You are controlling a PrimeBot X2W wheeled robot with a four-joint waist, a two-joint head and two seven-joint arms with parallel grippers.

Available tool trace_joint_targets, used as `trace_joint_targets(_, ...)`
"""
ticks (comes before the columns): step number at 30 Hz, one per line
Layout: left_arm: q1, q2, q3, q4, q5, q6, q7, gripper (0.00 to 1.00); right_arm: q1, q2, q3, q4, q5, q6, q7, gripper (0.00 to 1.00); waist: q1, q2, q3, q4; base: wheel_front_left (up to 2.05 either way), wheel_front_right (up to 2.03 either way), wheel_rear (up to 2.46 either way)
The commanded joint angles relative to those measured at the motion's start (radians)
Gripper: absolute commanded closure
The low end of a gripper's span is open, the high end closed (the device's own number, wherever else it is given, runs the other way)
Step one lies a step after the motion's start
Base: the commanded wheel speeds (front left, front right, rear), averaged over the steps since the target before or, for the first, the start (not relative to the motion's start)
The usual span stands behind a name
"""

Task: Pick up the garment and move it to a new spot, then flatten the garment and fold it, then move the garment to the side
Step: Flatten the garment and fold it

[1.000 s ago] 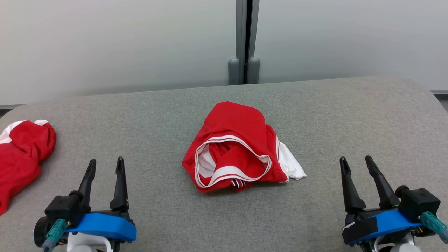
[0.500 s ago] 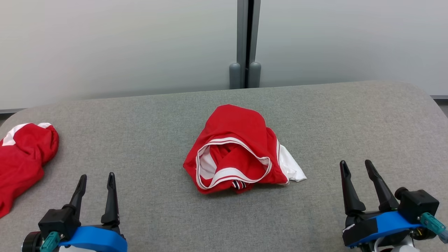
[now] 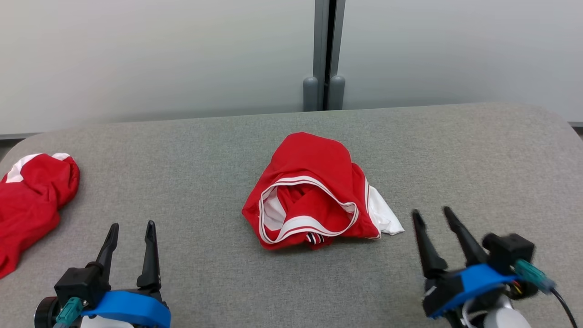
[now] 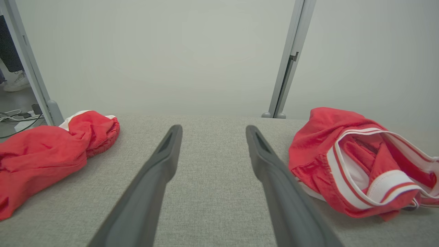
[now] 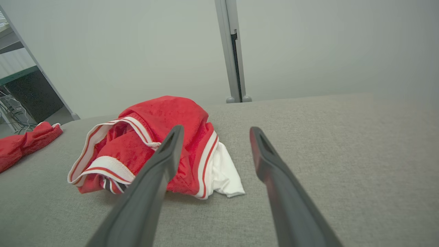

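Observation:
The garment (image 3: pixel 314 182) is a crumpled heap of red cloth with white-and-red striped trim and a white flap at its right, lying mid-table. The left wrist view shows the garment (image 4: pixel 315 137) to the right of the fingers; in the right wrist view the garment (image 5: pixel 164 113) lies ahead and to the left. My left gripper (image 3: pixel 131 224) is open at the near left, well clear of the heap, and it (image 4: pixel 213 127) has bare table between its fingers. My right gripper (image 3: pixel 431 211) is open just right of the white flap, and it (image 5: pixel 216 128) holds nothing.
A second red and white cloth (image 3: pixel 32 205) lies bunched at the table's far left edge, also seen as the red cloth (image 4: pixel 44 151) and the red cloth (image 5: pixel 24 142). The grey fabric table (image 3: pixel 455 150) has rounded corners. Pale wall panels with a grey post (image 3: pixel 324 68) stand behind it.
My right gripper has swung left toward the garment's white flap and is blurred with motion. The left gripper has drawn back a little toward me. The camera has shifted slightly.

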State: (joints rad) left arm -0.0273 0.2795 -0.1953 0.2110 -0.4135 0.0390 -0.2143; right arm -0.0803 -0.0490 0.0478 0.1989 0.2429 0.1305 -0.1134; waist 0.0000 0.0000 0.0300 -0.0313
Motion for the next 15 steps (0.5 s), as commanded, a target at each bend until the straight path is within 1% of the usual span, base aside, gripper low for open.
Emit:
trace_joint_targets(1,-0.021,-0.001,0.0,-0.005,0.0,0.005,-0.005,0.0,-0.039,-0.003,0.029,0.008,0.014,0.0,0.028,0.0,0.0,0.0,0.009,0.006,0.0,0.0,0.0)
trace_joint_targets(5,-0.03,-0.004,0.002,-0.009,-0.009,0.003,-0.006,0.0,-0.126,-0.003,0.102,0.063,0.014,0.0,0.12,0.0,0.0,0.0,0.032,0.013,0.0,0.0,0.0)
trace_joint_targets(7,-0.041,-0.006,0.0,-0.011,-0.009,0.004,-0.009,0.0,-0.171,-0.003,0.146,0.111,0.033,0.0,0.167,0.0,0.0,0.0,0.045,0.018,0.0,0.0,0.0)
trace_joint_targets(13,-0.066,-0.006,-0.008,-0.011,-0.011,-0.004,-0.011,0.0,-0.3,-0.003,0.208,0.272,0.053,0.0,0.208,0.0,0.0,0.0,0.074,0.032,0.0,0.0,0.0)
trace_joint_targets(15,-0.073,-0.006,-0.013,-0.009,-0.009,-0.006,-0.012,0.0,-0.333,-0.004,0.205,0.344,0.027,0.0,0.216,0.0,0.0,0.0,0.08,0.037,0.0,0.0,0.0)
